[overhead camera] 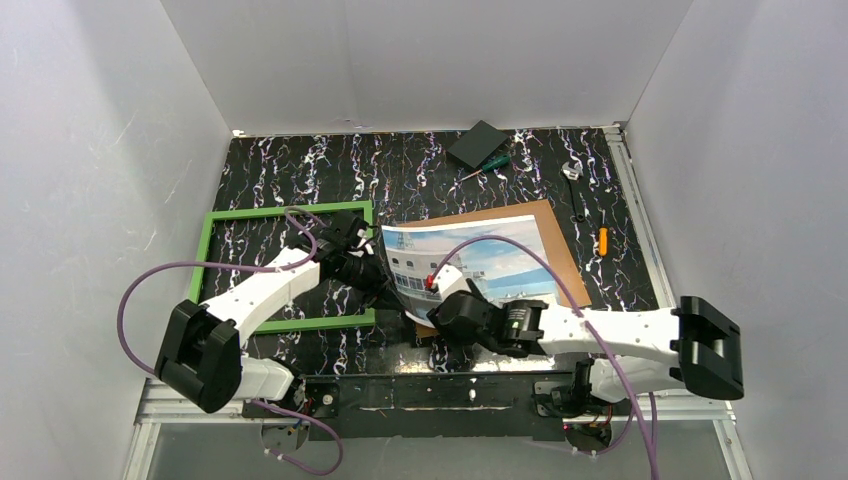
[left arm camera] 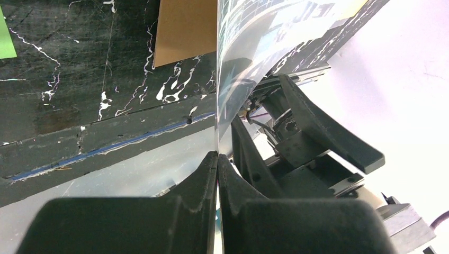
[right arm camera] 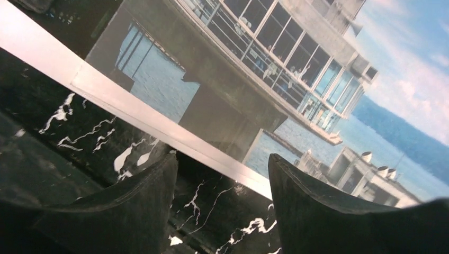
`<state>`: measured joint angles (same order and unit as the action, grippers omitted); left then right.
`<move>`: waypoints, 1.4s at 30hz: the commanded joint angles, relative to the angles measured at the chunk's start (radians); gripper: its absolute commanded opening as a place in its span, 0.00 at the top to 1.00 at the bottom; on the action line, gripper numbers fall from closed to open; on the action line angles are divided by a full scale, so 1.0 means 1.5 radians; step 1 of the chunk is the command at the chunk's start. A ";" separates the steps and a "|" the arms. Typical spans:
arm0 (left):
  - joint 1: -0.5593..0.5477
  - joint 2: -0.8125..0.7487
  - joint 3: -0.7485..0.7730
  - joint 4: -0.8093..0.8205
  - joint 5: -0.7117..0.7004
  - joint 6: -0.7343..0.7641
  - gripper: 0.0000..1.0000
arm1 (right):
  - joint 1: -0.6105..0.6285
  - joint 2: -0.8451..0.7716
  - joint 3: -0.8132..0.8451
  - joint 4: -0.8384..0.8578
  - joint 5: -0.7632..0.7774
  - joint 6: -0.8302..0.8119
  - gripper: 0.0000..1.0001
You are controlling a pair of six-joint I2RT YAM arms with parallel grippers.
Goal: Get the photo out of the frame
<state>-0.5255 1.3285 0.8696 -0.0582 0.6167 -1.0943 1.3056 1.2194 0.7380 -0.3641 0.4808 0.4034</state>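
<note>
So, on the overhead view the frame (overhead camera: 285, 210) lies flat and empty on the left of the table (overhead camera: 300, 160), the dark marbled top showing through its opening. The photo (overhead camera: 480, 258) sits to its right, most of it resting on the brown backing board (overhead camera: 548, 222). My left gripper (left arm camera: 217, 161) is clamped on the photo's left short edge. On its wrist camera the two pads meet with the sheet pinched between them, and the print rises from there in a curl. My right gripper (right arm camera: 222, 180) is spread wide with nothing in it, its fingers (right arm camera: 323, 206) hovering just short of the white border near the photo's near-left corner. What the next move turns on, I judge, is that the print's long axis runs left to right, away from the left hand and away from the frame, so the held edge is the one nearest the frame. The left arm has the sheet; the right is just beside it and, as far as I can tell, not touching. I'd reckon the removal itself is done, and what remains is to lay that raised edge down clear of the green bar without creasing the curl.
</note>
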 commanded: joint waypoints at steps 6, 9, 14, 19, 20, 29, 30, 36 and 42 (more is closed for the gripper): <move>-0.001 0.010 0.036 -0.098 0.027 0.026 1.00 | 0.034 0.095 0.089 -0.029 0.151 -0.103 0.39; -0.001 0.012 0.044 -0.112 0.024 0.055 1.00 | 0.034 0.089 0.087 -0.033 0.141 -0.109 0.42; -0.001 0.005 0.044 -0.105 0.023 0.100 1.00 | 0.033 0.087 0.085 -0.039 0.138 -0.114 0.43; 0.000 0.012 0.035 -0.105 0.035 0.123 1.00 | 0.032 0.113 0.093 -0.041 0.123 -0.125 0.60; 0.001 0.016 0.032 -0.105 0.038 0.121 1.00 | 0.033 0.119 0.094 -0.039 0.120 -0.127 0.66; 0.009 0.014 0.035 -0.117 0.017 0.126 1.00 | 0.034 0.151 0.095 -0.057 0.107 -0.129 0.95; 0.013 0.009 0.035 -0.120 0.009 0.130 1.00 | 0.035 0.149 0.092 -0.059 0.102 -0.127 0.98; 0.024 -0.006 0.090 -0.196 -0.014 0.192 1.00 | 0.036 0.136 0.085 -0.065 0.065 -0.118 0.96; 0.026 -0.023 0.152 -0.280 -0.010 0.233 1.00 | 0.036 0.127 0.081 -0.062 0.068 -0.104 0.78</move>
<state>-0.4919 1.3388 1.0348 -0.2810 0.5838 -0.8127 1.3514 1.4467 0.8425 -0.4538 0.5835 0.2211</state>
